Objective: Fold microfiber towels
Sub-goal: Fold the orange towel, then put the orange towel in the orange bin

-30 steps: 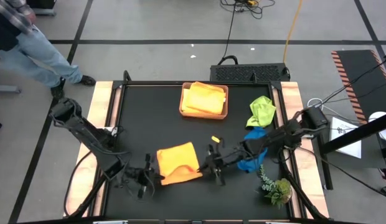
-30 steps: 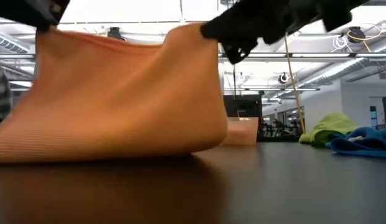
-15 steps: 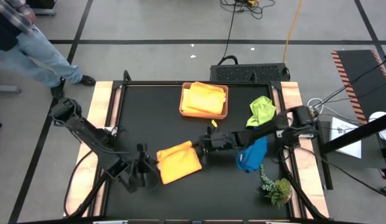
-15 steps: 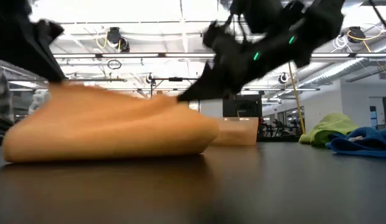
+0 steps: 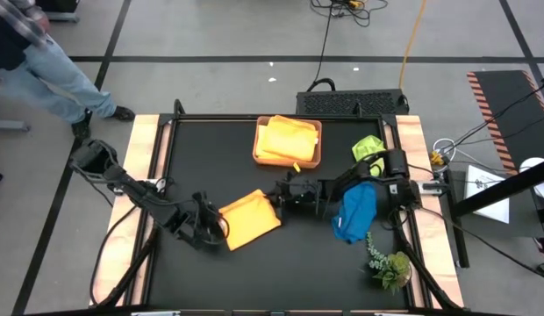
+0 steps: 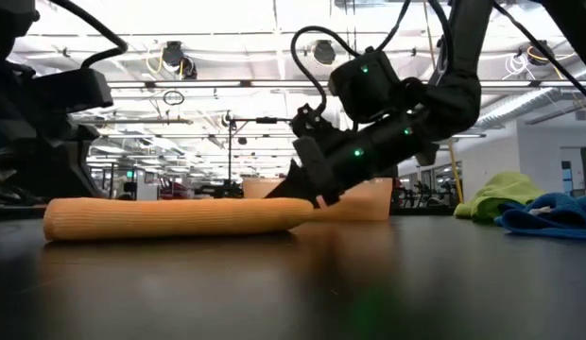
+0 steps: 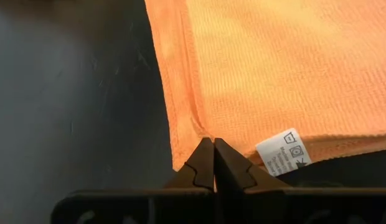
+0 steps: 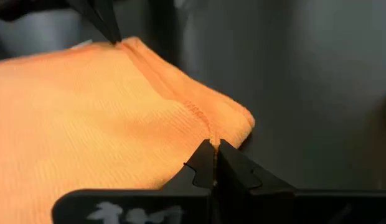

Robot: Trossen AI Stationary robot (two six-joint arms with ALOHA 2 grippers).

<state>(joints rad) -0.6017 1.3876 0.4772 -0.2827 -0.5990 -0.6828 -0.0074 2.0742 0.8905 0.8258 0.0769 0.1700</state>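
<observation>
- My left gripper point(image 5: 217, 230) sat low on the table point(image 5: 211, 158), toward its front left, fingers pressed together and pinching the far-left corner of the folded orange towel point(image 5: 248, 219) (its white care label point(image 7: 285, 152) lay just beside my fingertips).
- That orange towel lay flat near the table's middle front, doubled over on itself.
- My right gripper point(image 5: 279, 197) was pinched shut on the same towel's far-right corner, at the stitched hem.
- A tan tray point(image 5: 314, 161) at the back edge held a second folded orange towel point(image 5: 287, 139).
- The blue towel point(image 5: 354, 211) lay crumpled toward the right edge, under my right arm, with the lime green towel point(image 5: 367, 146) behind it.
- A plant sprig point(image 5: 389, 263) rested at the front right corner.
</observation>
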